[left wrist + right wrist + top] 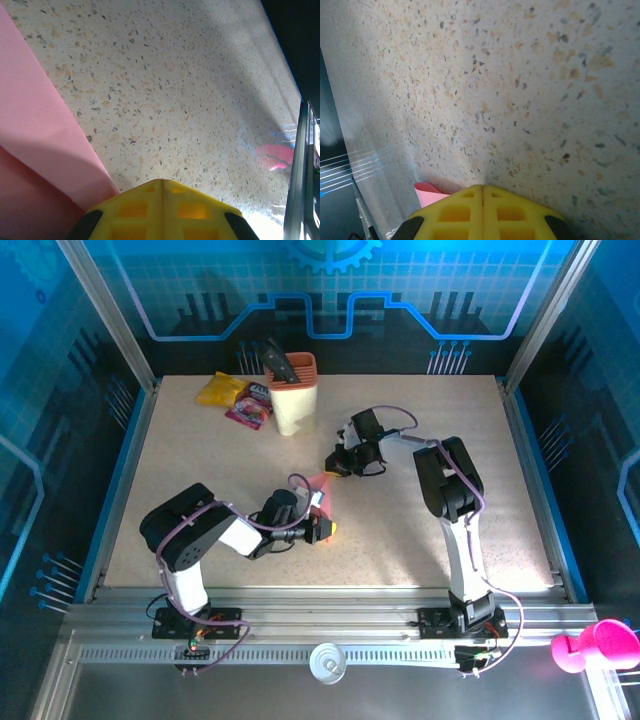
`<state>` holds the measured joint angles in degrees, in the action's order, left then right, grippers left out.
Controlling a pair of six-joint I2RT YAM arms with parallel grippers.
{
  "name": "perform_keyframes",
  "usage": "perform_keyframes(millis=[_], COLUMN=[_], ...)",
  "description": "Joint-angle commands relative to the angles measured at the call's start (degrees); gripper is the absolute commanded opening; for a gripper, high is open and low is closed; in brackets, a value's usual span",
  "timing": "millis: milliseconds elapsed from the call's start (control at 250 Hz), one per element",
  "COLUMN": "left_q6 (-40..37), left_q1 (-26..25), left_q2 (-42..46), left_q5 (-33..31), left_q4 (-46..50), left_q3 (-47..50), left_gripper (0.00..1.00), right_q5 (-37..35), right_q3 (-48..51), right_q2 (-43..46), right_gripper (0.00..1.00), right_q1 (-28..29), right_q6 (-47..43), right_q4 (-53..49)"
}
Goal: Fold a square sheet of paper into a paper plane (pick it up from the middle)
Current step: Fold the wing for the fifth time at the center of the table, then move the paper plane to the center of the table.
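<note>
**K:** Two grippers mid-table. Finger state?

**M:** Left gripper (326, 528): yellow fingers (135, 212) pressed together, seam tight in its wrist view. Right gripper (338, 466): same, fingers (512, 215) closed flat against each other.

**K:** Paper?

**M:** Pink paper sheet (322, 486) is around the centre of the table (200, 460), between the two grippers, with both tips at its edges. Can't tell from above whether it lies flat or is lifted.

Left wrist view: the sheet (35, 140) runs down the left side to the base of the left finger. A lighter pink band sits over a darker one, and they meet along a straight line.

Right wrist view: a small pink corner (427, 192) pokes out just left of the fingers.

**K:** Either one pinching it?

**M:** Can't tell. The paper reaches the fingers in both wrist views, but the contact point is hidden.

**K:** Anything else on deck?

**M:** At the back edge there's a cream holder with an orange rim (293, 395) and a dark tool standing in it. A yellow packet (220, 390) and a purple-pink packet (250, 410) lie just left of it, well apart from the sheet.
</note>
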<state>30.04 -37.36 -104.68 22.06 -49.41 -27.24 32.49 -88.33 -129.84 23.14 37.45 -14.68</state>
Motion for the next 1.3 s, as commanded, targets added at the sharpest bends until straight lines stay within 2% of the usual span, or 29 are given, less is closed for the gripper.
perform_keyframes(millis=[0,136,352,643,751,855,923,999,1139,1210,1298], left_q6=[-0.2,0.6,1.1,5.3,4.7,3.1,2.8,2.6,0.6,-0.7,-1.5], left_q1=[-0.2,-0.3,-1.6,-2.7,-2.6,-2.4,-1.7,-0.8,0.4,0.8,1.1], left_q2=[-5.9,-5.4,-1.6,9.1,13.3,12.8,11.0,8.2,2.9,-0.2,-2.6], left_q5=[0.3,1.0,0.9,-0.1,-1.3,-1.5,-1.9,-3.1,-7.3,-9.4,-10.9], left_q4=[11.0,10.7,12.6,14.3,20.4,26.0,26.9,28.7,33.5,38.5,40.2], left_q3=[2.2,2.1,2.5,3.2,-0.9,-7.3,-11.3,-16.2,-25.2,-30.0,-32.4], left_gripper=[0.00,0.00,0.00,0.00,0.00,0.00,0.11,0.18,0.38,0.41,0.43], right_q5=[-6.3,-6.8,-6.5,-6.4,-8.4,-9.2,-10.4,-11.6,-12.9,-13.3,-13.7], right_q3=[-3.9,-5.2,0.6,21.3,29.4,36.3,37.6,41.2,45.9,47.9,49.5], right_q2=[-4.5,-3.7,6.8,22.8,29.6,35.1,38.0,41.4,47.3,50.0,52.9], right_gripper=[0.00,0.00,0.00,0.00,0.00,0.00,0.00,0.03,0.09,0.11,0.12], right_q1=[-3.1,-4.6,-7.2,-6.3,-6.2,-6.7,-6.8,-6.9,-7.2,-7.4,-7.7], right_q6=[-0.9,0.8,1.2,1.9,2.5,4.4,4.5,4.5,4.2,4.3,4.2], right_q4=[-3.0,-3.3,-1.9,6.0,8.4,10.8,9.0,7.4,5.3,4.6,3.4])
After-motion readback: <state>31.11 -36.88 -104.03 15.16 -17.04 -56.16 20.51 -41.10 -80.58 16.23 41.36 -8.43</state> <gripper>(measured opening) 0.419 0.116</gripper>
